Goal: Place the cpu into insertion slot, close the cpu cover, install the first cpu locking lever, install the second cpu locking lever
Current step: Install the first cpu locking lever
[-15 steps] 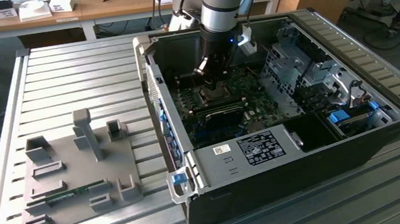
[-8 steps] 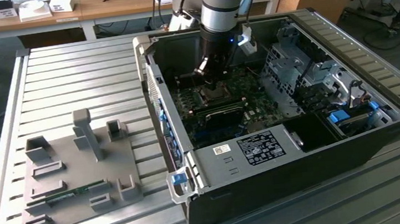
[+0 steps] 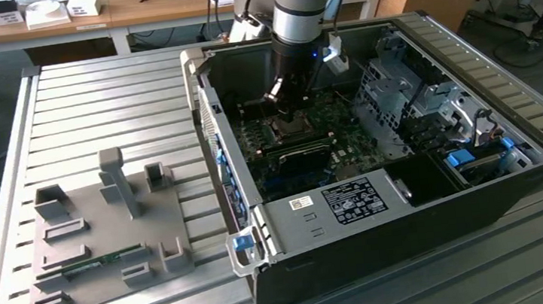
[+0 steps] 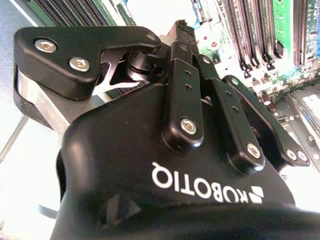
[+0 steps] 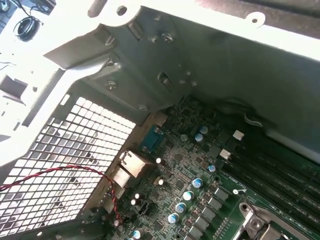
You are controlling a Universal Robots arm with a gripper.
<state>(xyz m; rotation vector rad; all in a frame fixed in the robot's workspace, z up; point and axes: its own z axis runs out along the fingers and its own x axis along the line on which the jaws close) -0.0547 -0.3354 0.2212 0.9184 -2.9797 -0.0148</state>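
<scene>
Cpu cover (image 3: 283,129): sat as a thin metal frame round a dark square on the green motherboard (image 3: 341,138), inside the open computer case (image 3: 390,223). Fixture plate (image 3: 99,238): lay grey on the slatted table (image 3: 115,100), well apart from the case at its 9 o'clock in the exterior view. Gripper (image 3: 281,99): hung from the arm (image 3: 297,5) just above the cover, at its 12 o'clock; fingers together. Drive cage (image 3: 402,93): stood at 3 o'clock of the cover. Red wire (image 5: 65,168): ran across the perforated grille (image 5: 65,142) in the first wrist view.
</scene>
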